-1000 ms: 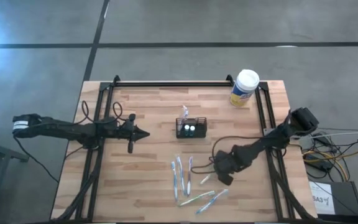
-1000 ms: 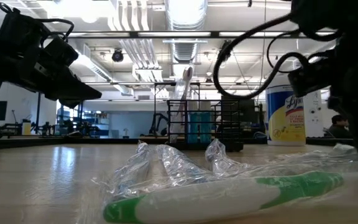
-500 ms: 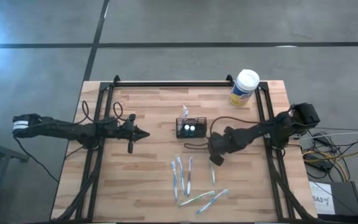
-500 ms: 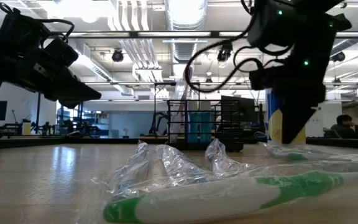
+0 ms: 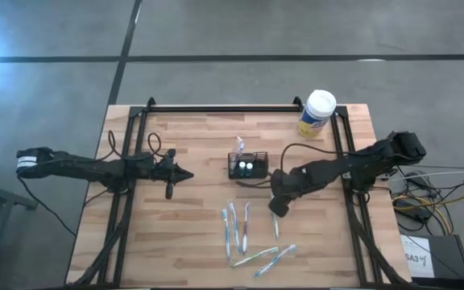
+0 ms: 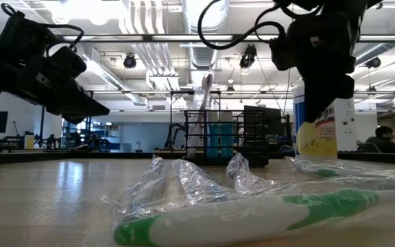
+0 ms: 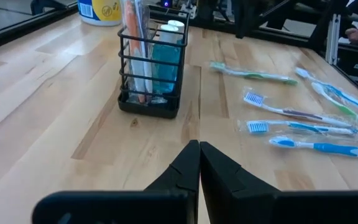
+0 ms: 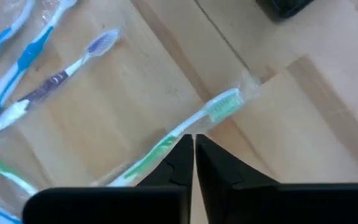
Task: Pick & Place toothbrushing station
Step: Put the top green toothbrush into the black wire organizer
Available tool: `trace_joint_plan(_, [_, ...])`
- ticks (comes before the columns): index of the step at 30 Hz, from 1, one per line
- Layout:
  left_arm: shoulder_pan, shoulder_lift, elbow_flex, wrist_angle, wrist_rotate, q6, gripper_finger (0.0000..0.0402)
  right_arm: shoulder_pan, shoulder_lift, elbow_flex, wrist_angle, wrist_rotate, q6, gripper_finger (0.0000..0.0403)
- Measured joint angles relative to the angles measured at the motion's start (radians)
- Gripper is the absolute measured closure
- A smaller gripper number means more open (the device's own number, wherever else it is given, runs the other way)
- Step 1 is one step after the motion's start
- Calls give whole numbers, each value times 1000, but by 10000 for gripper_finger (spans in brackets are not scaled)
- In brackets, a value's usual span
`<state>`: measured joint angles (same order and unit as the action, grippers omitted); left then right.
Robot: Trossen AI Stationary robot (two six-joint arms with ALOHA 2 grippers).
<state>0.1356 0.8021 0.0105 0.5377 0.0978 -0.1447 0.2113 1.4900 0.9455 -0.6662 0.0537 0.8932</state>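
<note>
High view: the toothbrushing station (image 5: 247,166), a small black wire holder, stands upright near the middle of the table (image 5: 192,242), a little toward the far edge. It holds two blue bottles and a wrapped item standing in it. The white-capped yellow canister (image 5: 316,113) stands at the far right corner.

Right gripper (image 5: 275,209) is just right of the station and slightly nearer the front edge, fingers pressed together, holding nothing. Directly under it lies a green-bristled toothbrush (image 8: 185,132) in clear wrap; from the right wrist view the fingertips are over its handle, contact cannot be told.

Left gripper (image 5: 185,173) hangs above the left half of the table, pointing toward the station, well apart from it. Fingers shut, empty.

Three more wrapped toothbrushes lie in a loose group (image 5: 240,229) between the station and the front edge, with two further ones (image 5: 266,256) nearer the front edge. Low view: the green-handled one (image 6: 252,213) lies closest to the camera.
</note>
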Motion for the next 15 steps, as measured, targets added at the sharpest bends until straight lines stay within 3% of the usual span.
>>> trace_joint_plan(4, [0, 0, 0, 0, 3, -6, 385, 1, 26, 5, -1, -47, 56, 350])
trace_joint_plan(15, [0, 0, 0, 0, 10, 39, 385, 1, 146, 42, -2, -108, 202, 198])
